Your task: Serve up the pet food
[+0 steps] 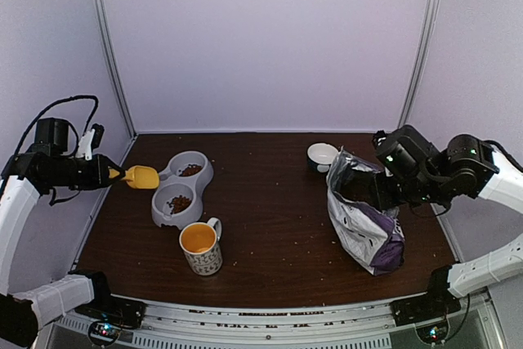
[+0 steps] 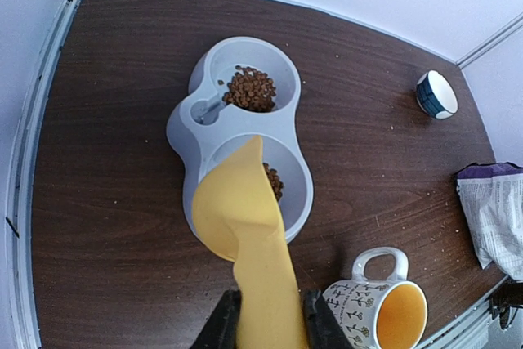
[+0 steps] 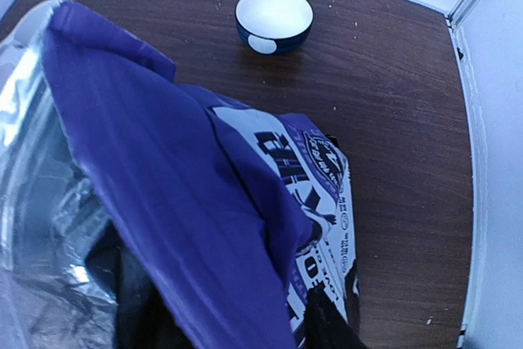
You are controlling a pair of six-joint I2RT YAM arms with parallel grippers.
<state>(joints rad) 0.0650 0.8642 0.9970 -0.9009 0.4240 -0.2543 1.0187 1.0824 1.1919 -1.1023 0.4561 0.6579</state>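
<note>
Pet food (image 2: 250, 89) lies in both cups of the grey double bowl (image 2: 184, 132), just below and ahead of my left tool (image 2: 271, 316), which is clamped on the yellow scoop (image 2: 237, 210). I see no pellets on the scoop. For another load I'd lift clear of the rim and pass above the mug (image 2: 384, 316). Off to the right, my right tool (image 1: 359, 190) sits at the mouth of the purple bag (image 3: 163, 161); I cannot tell whether it grips. It should brace that mouth upright and wide.
</note>
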